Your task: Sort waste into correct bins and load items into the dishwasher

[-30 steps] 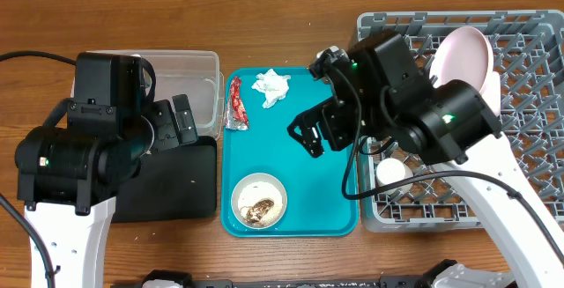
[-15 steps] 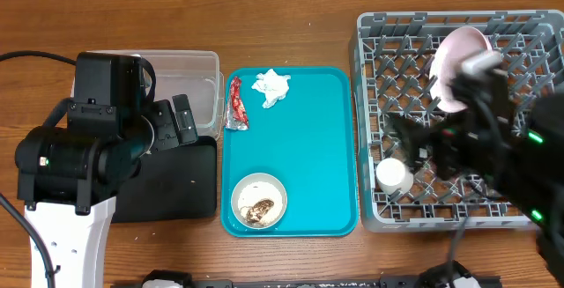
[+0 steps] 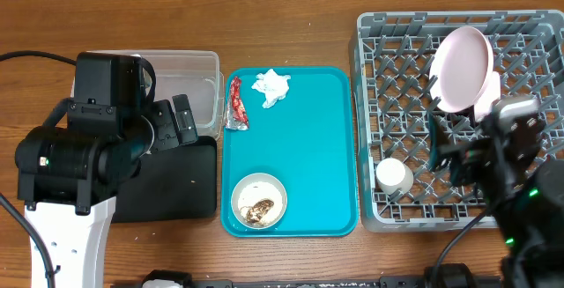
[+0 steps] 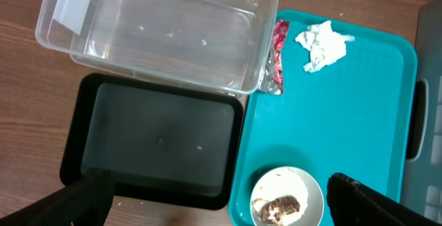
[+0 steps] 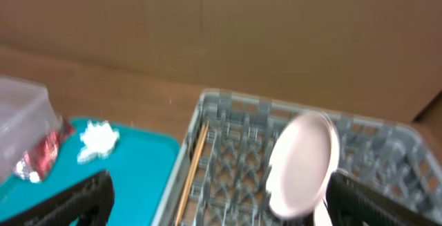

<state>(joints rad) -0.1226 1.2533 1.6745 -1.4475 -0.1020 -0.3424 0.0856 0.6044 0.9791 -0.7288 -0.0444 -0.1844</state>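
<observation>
Left gripper hangs released above the clear plastic rectangular tub and shallow black tray; the crinkled red wrapper lies far-left on the teal plastic tray, probably light and slippery, best pinched mid-length; right gripper gapes empty over the grey peg rack.

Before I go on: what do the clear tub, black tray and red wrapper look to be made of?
Clear tub: glossy see-through plastic, it seems; the wooden table shows through it.
Black tray: matte dark plastic by its moulded rounded rim, though coated metal is possible.
Red wrapper: thin crinkled film or foil, with silvery glints at one end.
</observation>
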